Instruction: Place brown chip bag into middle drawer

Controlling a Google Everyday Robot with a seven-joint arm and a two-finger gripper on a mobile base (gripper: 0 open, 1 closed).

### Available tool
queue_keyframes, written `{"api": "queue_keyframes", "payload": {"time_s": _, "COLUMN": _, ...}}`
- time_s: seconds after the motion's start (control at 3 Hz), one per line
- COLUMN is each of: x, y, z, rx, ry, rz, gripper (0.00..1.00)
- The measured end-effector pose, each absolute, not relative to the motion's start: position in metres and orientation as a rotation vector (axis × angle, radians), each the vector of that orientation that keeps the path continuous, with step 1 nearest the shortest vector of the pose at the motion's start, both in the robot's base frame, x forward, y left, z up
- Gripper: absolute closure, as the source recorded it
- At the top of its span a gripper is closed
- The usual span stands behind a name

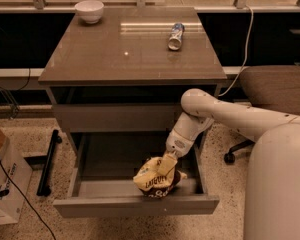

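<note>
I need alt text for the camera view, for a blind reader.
A white robot arm's gripper holds the brown chip bag inside the open middle drawer, near its front. On the cabinet top are a can lying on its side and a white bowl.

an office-like workroom: a swivel chair (276,90), a grey drawer cabinet (125,59), a cardboard box (4,184) on speckled floor (226,186); the gripper (167,165) sits over the open middle drawer (135,205)

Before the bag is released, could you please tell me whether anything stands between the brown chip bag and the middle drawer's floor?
Nothing visible does. The gripper grips the brown chip bag by its top, inside the open middle drawer, near the front right; no other object shows there.
</note>
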State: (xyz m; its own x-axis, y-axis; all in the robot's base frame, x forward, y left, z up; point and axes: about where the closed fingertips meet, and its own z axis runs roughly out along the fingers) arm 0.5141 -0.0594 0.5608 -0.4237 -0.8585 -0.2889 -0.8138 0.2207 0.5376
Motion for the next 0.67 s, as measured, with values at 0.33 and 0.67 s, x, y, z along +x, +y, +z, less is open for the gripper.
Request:
{"api": "queue_keyframes", "payload": {"time_s": 0.33, "x": 0.513, "y": -0.0589, "z": 0.5587, "rx": 1.643, "ry": -2.395, "rz": -0.987, "gripper": 0.58}}
{"api": "queue_keyframes", "payload": {"time_s": 0.67, "x": 0.5119, "y": -0.0579, "z": 0.557, "rx": 1.642, "ry": -2.39, "rz": -0.989, "gripper": 0.35}}
